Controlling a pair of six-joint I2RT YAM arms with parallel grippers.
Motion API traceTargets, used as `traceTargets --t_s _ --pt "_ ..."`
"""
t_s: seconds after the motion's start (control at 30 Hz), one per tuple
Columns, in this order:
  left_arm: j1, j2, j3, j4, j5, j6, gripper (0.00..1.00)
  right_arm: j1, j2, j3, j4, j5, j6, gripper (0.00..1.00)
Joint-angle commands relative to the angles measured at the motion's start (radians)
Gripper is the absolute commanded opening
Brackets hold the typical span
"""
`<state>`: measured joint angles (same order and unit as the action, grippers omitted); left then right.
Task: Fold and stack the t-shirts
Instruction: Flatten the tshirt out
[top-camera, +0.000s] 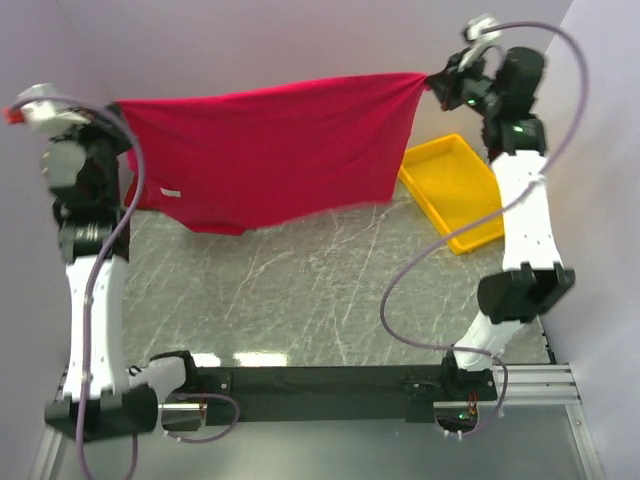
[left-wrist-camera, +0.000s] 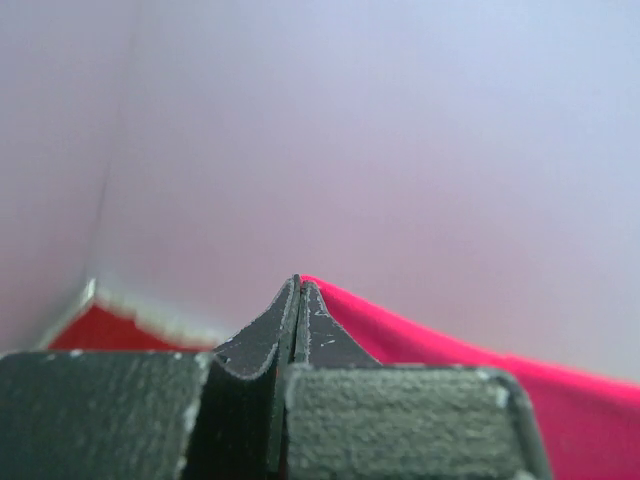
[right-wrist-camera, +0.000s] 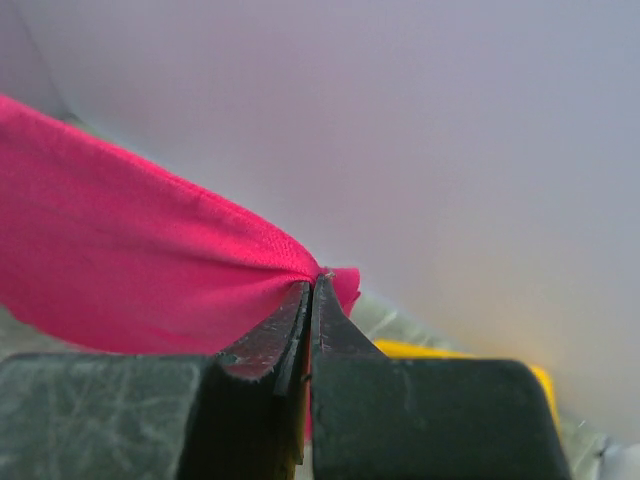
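Clamped shut with the left gripper (left-wrist-camera: 300, 292) on one corner of the shirt (top-camera: 270, 150), at 10 o'clock in the top view. Clamped likewise with the right gripper (right-wrist-camera: 313, 287) on the opposite corner, at 1 o'clock. Stretched taut in the air between both, over the far half of the table (top-camera: 300, 290).

Best to hold both corners level, lower slowly and lay the cloth flat, clear of the tray (top-camera: 452, 182) at 2 o'clock.

Only from above: the full spread, the tag (top-camera: 171, 192) at 9 o'clock. Only from the wrists: the bite itself, seemingly shallow at the left. No second shirt in view.
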<state>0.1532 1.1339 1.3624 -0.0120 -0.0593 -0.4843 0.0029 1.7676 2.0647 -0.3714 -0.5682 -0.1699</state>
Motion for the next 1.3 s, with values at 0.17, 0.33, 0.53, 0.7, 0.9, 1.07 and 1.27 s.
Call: traceTargets --t_s 0.17,0.33,0.53,0.7,0.9,1.07,1.27 --pt "0.005 -0.235 0.110 0.046 -0.172 0.013 0.01 -0.110 -0.286 0.146 0.040 -0.176 0.148 0.00" --pt "0.005 -0.292 0.202 0.015 -0.197 0.061 0.01 -0.198 -0.370 0.208 0.094 -0.261 0.309 0.00" --pt "0.005 -0.333 0.248 0.001 -0.224 0.067 0.01 -0.317 -0.442 0.219 0.216 -0.349 0.490 0.00" --pt "0.003 -0.319 0.239 -0.023 -0.212 0.053 0.01 -0.327 -0.496 0.048 0.223 -0.328 0.471 0.00" --pt "0.003 -0.322 0.012 -0.025 -0.090 -0.043 0.01 -0.301 -0.573 -0.335 0.224 -0.308 0.336 0.00" --pt "0.005 -0.295 -0.296 0.073 0.024 -0.108 0.01 -0.239 -0.629 -0.687 0.258 -0.239 0.189 0.00" --pt "0.005 -0.140 -0.537 0.242 0.049 -0.160 0.01 -0.175 -0.529 -0.977 0.412 -0.121 0.104 0.00"
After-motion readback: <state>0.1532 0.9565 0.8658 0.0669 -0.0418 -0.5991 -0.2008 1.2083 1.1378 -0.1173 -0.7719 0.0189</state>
